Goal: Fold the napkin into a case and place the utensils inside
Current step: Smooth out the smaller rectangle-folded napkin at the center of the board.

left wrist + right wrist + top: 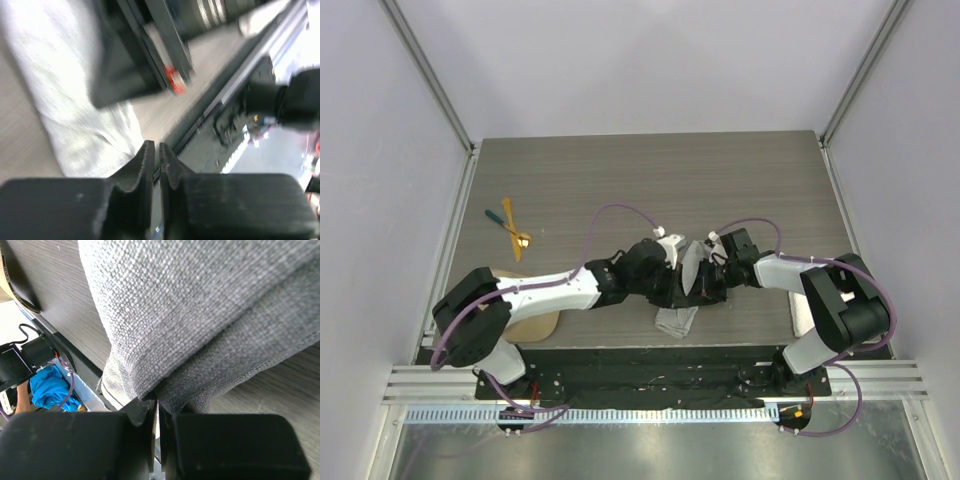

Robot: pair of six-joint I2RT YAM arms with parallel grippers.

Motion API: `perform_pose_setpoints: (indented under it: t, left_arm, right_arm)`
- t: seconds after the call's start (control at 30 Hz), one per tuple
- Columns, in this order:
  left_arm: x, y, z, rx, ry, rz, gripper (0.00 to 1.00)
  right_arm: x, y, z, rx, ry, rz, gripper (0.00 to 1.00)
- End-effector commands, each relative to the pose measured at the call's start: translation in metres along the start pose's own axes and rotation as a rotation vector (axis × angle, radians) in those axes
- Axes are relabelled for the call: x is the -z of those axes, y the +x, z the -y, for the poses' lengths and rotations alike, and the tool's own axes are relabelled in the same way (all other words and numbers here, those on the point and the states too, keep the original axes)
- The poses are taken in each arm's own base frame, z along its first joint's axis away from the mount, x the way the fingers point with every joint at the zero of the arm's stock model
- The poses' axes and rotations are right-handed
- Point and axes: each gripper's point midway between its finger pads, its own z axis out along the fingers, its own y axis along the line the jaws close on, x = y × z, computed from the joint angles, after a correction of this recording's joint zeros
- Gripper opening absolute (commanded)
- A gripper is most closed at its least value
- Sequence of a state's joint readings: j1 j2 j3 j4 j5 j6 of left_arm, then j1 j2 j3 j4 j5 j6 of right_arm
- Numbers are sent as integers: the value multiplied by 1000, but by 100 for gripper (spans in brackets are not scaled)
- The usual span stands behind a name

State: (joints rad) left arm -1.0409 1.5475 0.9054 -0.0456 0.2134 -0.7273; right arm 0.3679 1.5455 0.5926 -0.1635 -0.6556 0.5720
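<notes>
On wrist views only, right end effector [156, 404] pinches the napkin [200, 315]; left end effector [156, 148] sits barely parted.

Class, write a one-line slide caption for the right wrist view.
Right gripper pinches a fold of the grey napkin over the wood-grain table.

A grey wood-grain table [650, 170] is walled in by pale panels [650, 60]. A tan board [535, 325] lies at its near left edge, a white towel [801, 315] at the near right, well apart
</notes>
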Motion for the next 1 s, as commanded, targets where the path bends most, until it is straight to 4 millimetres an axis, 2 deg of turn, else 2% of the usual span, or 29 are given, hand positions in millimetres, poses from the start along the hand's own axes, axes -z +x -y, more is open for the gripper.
perform_pose_setpoints:
  t: [0.0,0.03,0.13,0.27,0.33,0.43,0.47,0.53,0.67,0.77,0.97]
  left_arm:
    - [-11,-4,-22,58,-38,-46,9]
    - [-22,-1,-26,64,-35,-50,7]
    - [-37,6,-30,69,-2,-48,6]
    - [-51,21,-45,72,-13,-73,3]
    - [-51,32,-54,84,-38,-102,3]
    - [-46,41,-64,83,-78,-106,2]
    - [-44,44,-68,85,-96,-109,2]
    - [-42,50,-69,85,-103,-122,2]
    - [-41,53,-64,98,-76,-121,2]
    - [-41,53,-63,104,-75,-121,2]
    - [-40,48,-56,99,-59,-120,2]
  right_arm:
    - [1,-6,5,34,5,38,9]
    - [1,-6,4,33,4,37,9]
    - [3,-11,-2,32,-14,48,9]
    - [6,-20,-12,39,-24,64,9]
    - [14,-28,-14,43,-15,87,10]
    - [34,-53,-17,33,-6,162,10]
    - [43,-62,-24,43,-4,182,10]
    - [52,-74,-27,74,16,208,11]
    - [65,-94,-46,106,10,227,16]
    - [66,-104,-52,108,5,242,20]
    - [51,-102,-45,86,1,195,20]
